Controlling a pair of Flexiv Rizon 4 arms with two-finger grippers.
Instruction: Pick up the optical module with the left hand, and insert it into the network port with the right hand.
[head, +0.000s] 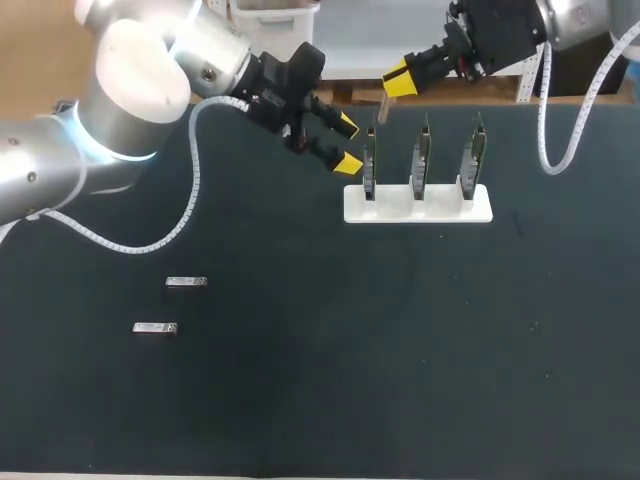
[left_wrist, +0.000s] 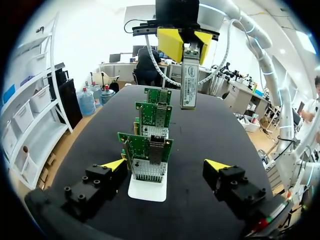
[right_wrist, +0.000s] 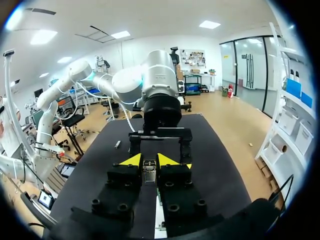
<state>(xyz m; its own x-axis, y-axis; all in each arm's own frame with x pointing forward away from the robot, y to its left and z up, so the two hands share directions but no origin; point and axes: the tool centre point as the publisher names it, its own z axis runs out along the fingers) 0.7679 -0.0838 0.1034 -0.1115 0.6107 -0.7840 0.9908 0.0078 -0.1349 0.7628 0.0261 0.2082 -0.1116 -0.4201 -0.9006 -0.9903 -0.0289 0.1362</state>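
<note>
Right jaws are gripping the optical module (left_wrist: 189, 82), which is hanging down from between them above the row of cards (left_wrist: 155, 116) on the white stand (left_wrist: 147, 192). Left jaws are standing wide and empty, nearest card just ahead of them. Pickup and handover look done; seating the module in a network port (left_wrist: 157, 149) is remaining

The head camera looks down from above on the whole table (head: 400, 380). The two wrist cameras, low and near, face each other across the card stand (left_wrist: 147, 189), also in the head view
</note>
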